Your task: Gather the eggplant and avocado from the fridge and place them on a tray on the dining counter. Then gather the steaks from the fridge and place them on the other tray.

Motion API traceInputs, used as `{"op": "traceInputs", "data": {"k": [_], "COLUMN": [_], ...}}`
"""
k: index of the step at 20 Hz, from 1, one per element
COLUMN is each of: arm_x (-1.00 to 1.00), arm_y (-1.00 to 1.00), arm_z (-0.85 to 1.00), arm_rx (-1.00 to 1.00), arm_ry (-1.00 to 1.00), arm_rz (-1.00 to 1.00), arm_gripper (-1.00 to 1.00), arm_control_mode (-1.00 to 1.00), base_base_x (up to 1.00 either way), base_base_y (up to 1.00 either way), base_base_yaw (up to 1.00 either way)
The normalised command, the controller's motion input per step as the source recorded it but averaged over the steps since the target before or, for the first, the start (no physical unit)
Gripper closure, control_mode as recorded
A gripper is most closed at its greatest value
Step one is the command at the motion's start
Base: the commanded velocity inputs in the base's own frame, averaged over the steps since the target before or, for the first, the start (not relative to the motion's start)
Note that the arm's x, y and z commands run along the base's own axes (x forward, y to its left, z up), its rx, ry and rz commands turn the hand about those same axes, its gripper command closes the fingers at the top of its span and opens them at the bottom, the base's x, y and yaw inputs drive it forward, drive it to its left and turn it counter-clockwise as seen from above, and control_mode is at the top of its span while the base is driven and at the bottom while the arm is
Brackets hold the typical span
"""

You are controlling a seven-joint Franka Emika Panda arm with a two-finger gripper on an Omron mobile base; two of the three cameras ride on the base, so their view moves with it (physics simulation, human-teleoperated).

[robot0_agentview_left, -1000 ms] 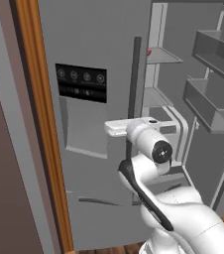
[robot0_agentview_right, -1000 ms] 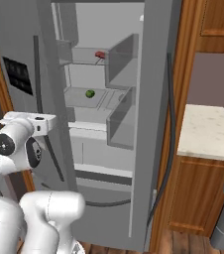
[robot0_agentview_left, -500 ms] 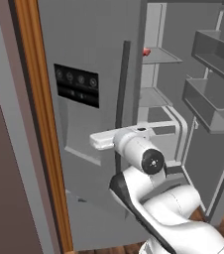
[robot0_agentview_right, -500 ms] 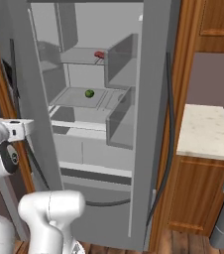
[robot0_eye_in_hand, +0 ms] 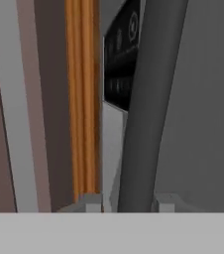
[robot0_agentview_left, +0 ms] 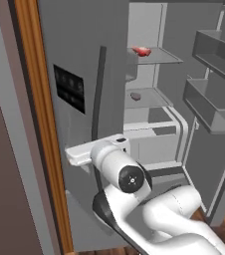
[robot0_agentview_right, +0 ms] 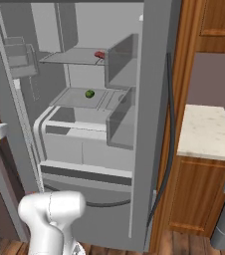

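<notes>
The grey fridge (robot0_agentview_right: 153, 104) stands with both doors swung out. My gripper (robot0_eye_in_hand: 128, 202) is shut on the left door's dark bar handle (robot0_eye_in_hand: 151, 99), which runs up between the two fingertips (robot0_eye_in_hand: 90, 201). In the left base view the hand (robot0_agentview_left: 92, 149) sits at the lower end of that handle (robot0_agentview_left: 99, 89), below the black dispenser panel (robot0_agentview_left: 69, 88). A red steak (robot0_agentview_right: 100, 55) lies on the upper glass shelf, also seen as the steak (robot0_agentview_left: 141, 51). The green avocado (robot0_agentview_right: 89, 93) rests on the shelf below. The eggplant, both trays and the dining counter are out of view.
A wooden panel (robot0_agentview_left: 40, 124) runs close along the left door's outer side. The right door (robot0_agentview_left: 211, 99) with its bins stands open on the right. A beige wall counter (robot0_agentview_right: 206, 132) over wooden cabinets (robot0_agentview_right: 199, 199) lies to the fridge's right.
The left door has swung further open with my gripper on its handle, and the hand has moved left with it. More of the shelves now shows.
</notes>
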Motion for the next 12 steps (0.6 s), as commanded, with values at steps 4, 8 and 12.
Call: {"op": "traceInputs", "data": {"k": [4,8,12], "arm_x": [-0.27,-0.25,-0.12], "arm_y": [0.62,0.56,0.41], "arm_z": [0.00,0.00,0.00], "arm_rx": [-0.03,-0.03,-0.01], "arm_ry": [0.00,0.00,0.00], "arm_rz": [0.05,0.04,0.01], "arm_gripper": [1.00,1.00,1.00], "arm_control_mode": [-1.00,-1.00,-1.00], "base_base_x": [0.00,0.00,0.00], "base_base_y": [0.00,0.00,0.00], "base_base_yaw": [0.00,0.00,0.00]}}
